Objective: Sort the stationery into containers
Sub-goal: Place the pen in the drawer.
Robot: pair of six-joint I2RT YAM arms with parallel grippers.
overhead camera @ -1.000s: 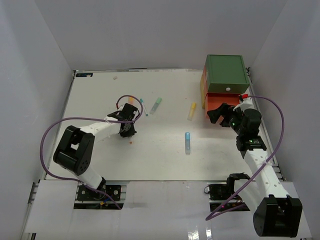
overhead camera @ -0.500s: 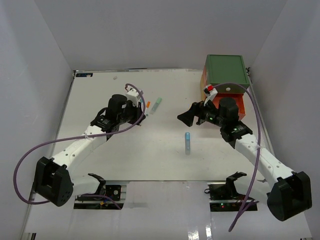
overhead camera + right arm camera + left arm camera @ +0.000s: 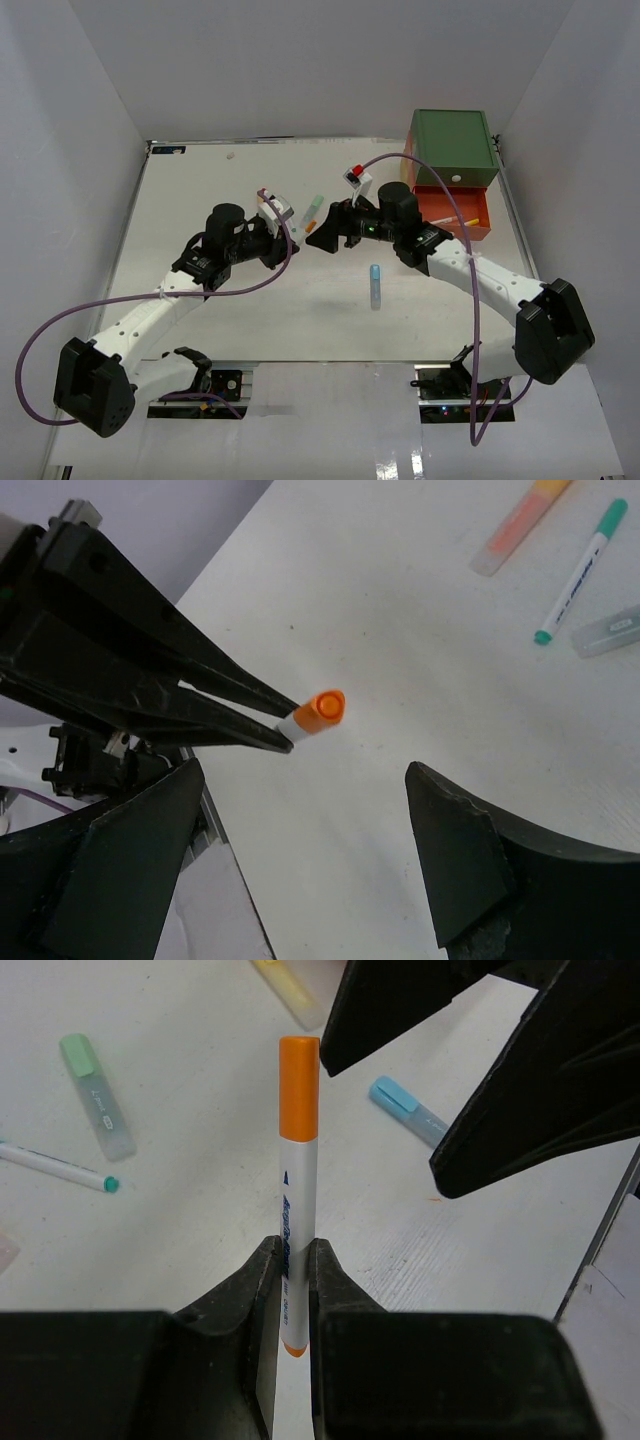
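My left gripper [image 3: 287, 240] is shut on a white pen with an orange cap [image 3: 298, 1150], held above the table with the cap pointing away. In the left wrist view the jaws [image 3: 290, 1260] pinch the pen's lower end. My right gripper [image 3: 318, 238] is open and empty, facing the pen's cap [image 3: 323, 708] a short way off, one finger on each side [image 3: 305, 780]. The green drawer box [image 3: 452, 145] sits at the back right on the open orange-red drawer [image 3: 478, 212], which holds pens. I cannot make out the yellow drawer.
On the table lie a blue highlighter [image 3: 375, 285], a green highlighter [image 3: 314, 208], a teal-tipped pen [image 3: 55, 1165], a yellow highlighter [image 3: 285, 985] and an orange highlighter [image 3: 520, 525]. White walls enclose the table on three sides.
My left gripper has lifted the orange-capped pen off the table and carried it right. My right gripper has left the orange-red drawer and swung left to face the pen.
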